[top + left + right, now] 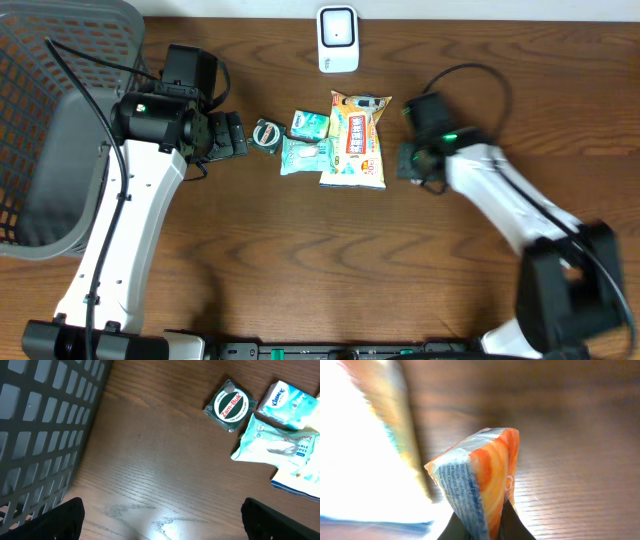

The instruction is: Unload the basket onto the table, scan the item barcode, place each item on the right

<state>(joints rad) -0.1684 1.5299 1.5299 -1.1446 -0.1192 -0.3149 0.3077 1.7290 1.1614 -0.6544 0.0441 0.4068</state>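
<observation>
Four items lie clustered mid-table: one Zam-Buk tin [267, 134], one Kleenex pack [310, 123], one wipes pouch [306, 155] and one large yellow pack, with one white scanner [338, 39] behind and one grey basket [40, 120] at left. The right gripper [487, 525] is pinched tight on an orange packet's edge. The left gripper [162, 525] gapes wide and empty, near the tin.

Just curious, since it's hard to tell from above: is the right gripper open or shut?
Shut. The right gripper pinches an edge of the packet between its fingers, as the wrist view shows.
</observation>
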